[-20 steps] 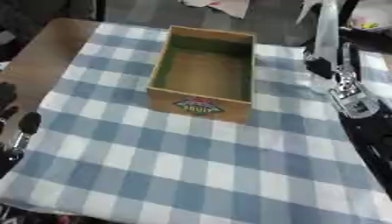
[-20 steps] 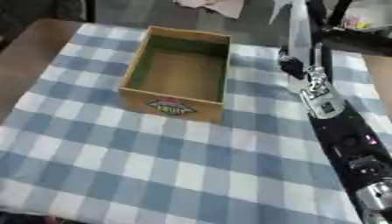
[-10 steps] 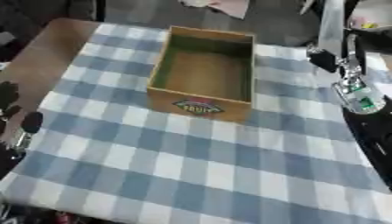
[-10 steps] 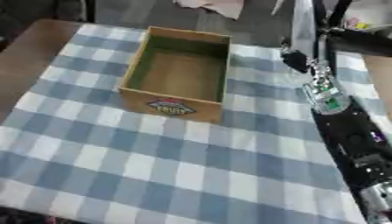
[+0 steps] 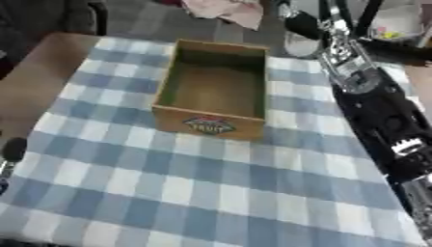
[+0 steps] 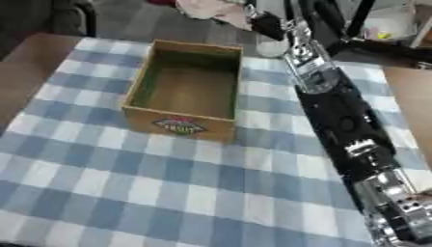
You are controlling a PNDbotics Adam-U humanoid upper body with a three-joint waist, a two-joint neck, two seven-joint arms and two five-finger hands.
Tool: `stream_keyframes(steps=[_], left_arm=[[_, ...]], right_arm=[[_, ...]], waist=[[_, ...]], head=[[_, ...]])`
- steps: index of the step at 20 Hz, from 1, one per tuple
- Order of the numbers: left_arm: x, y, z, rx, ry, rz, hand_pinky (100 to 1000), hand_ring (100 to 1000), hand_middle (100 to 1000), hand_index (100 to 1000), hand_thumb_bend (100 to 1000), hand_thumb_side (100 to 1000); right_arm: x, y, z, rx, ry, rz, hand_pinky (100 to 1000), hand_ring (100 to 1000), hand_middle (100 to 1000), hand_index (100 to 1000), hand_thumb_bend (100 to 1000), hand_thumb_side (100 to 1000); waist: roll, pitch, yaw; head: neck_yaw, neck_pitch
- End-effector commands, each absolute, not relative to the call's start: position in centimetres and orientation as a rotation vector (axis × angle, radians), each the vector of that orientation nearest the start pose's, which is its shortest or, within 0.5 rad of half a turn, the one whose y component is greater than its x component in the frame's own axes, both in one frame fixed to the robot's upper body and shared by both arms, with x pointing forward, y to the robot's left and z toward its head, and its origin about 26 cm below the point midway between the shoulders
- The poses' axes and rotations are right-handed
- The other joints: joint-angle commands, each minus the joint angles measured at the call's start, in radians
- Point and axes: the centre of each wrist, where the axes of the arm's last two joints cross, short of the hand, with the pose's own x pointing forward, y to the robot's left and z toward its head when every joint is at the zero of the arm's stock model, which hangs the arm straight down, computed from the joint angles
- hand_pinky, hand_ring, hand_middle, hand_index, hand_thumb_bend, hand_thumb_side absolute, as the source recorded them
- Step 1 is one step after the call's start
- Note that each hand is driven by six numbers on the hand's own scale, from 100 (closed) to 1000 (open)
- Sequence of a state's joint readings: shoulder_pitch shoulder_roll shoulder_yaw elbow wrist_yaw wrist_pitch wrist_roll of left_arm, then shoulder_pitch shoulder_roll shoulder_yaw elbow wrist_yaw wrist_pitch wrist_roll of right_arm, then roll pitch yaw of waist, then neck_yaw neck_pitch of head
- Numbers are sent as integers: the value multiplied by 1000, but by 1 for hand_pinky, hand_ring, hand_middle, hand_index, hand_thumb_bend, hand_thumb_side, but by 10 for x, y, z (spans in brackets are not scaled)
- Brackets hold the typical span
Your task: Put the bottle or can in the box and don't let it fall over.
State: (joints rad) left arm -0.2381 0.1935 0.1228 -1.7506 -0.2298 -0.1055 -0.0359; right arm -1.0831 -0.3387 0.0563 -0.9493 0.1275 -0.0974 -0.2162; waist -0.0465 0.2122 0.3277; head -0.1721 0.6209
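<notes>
A pale, blurred bottle or can [image 5: 297, 42] is held up in the air at one o'clock, just beyond the open brown cardboard box [image 5: 214, 90] on the blue-and-white checked cloth [image 5: 194, 183]. The right hand [image 5: 302, 24] holds it.

1. Blue-and-white checked tablecloth [image 5: 194, 193] covers most of the table.
2. Bare brown tabletop [image 5: 38, 82] exposed along the left edge; more brown surface [image 6: 409, 96] at right.
3. Grey floor [image 5: 143, 21] beyond the far edge.
4. Crumpled pinkish cloth [image 5: 223, 9] lies there.
5. Lighting even; no hard shadows.
</notes>
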Motion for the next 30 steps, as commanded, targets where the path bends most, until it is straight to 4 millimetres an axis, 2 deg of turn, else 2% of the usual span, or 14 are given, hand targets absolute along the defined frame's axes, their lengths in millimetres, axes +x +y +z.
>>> stream_keyframes(steps=[1,5,9,12,13,15,16,17,18,20,21,23,25,30], left_arm=[[323,289,125,389,-2077,-342,943,959,899,970,614,681],[323,288,125,382,-2078,-339,943,960,899,971,613,682],[324,287,126,375,-2082,-341,944,960,899,971,613,682],[323,288,126,378,-2081,-338,944,960,898,971,614,682],[323,288,126,378,-2081,-337,944,960,898,971,615,682],[323,288,125,380,-2081,-335,944,960,898,971,616,681],[323,288,125,381,-2081,-334,944,960,898,971,616,681],[323,289,125,382,-2080,-333,944,960,898,971,616,681],[323,289,125,383,-2079,-332,944,960,898,971,616,681],[323,289,125,382,-2079,-333,945,960,897,971,615,682],[323,289,125,382,-2078,-333,945,960,897,971,616,682],[323,289,125,384,-2077,-333,945,960,897,971,617,682],[323,290,124,387,-2076,-330,945,959,897,971,618,682],[322,291,122,390,-2068,-326,945,958,896,971,618,682]], right_arm=[[487,-200,273,-396,-2205,362,873,555,100,218,100,100],[488,-171,256,-311,-2191,416,908,633,114,267,100,100],[487,-151,234,-260,-2165,487,926,654,131,295,100,100],[487,-145,217,-277,-2140,555,954,704,216,389,100,100],[487,-144,211,-296,-2131,593,967,739,298,463,100,100],[488,-145,201,-331,-2113,673,986,773,374,553,118,100],[488,-146,197,-347,-2105,714,993,794,451,618,176,100],[488,-147,192,-358,-2094,753,1000,823,556,709,242,135],[489,-148,189,-366,-2082,784,1000,842,630,794,299,220],[490,-152,181,-379,-2060,832,1000,868,746,917,400,337],[490,-154,178,-386,-2052,847,1000,878,783,958,435,365],[491,-159,175,-403,-2045,858,1000,890,830,1000,465,395],[492,-164,173,-416,-2045,845,1000,895,860,1000,470,411],[493,-185,181,-466,-2078,750,1000,897,875,1000,468,424]], waist=[[10,-24,5],[13,-22,12],[14,-20,15],[14,-20,15],[15,-20,15],[15,-20,14],[15,-20,13],[14,-20,12],[14,-21,10],[14,-21,8],[15,-21,7],[15,-21,5],[16,-21,2],[17,-27,-12]], head=[[-19,-17],[-38,-23],[-45,-28],[-48,-30],[-48,-30],[-47,-32],[-46,-33],[-46,-34],[-45,-34],[-44,-35],[-44,-36],[-42,-36],[-42,-35],[-36,-31]])
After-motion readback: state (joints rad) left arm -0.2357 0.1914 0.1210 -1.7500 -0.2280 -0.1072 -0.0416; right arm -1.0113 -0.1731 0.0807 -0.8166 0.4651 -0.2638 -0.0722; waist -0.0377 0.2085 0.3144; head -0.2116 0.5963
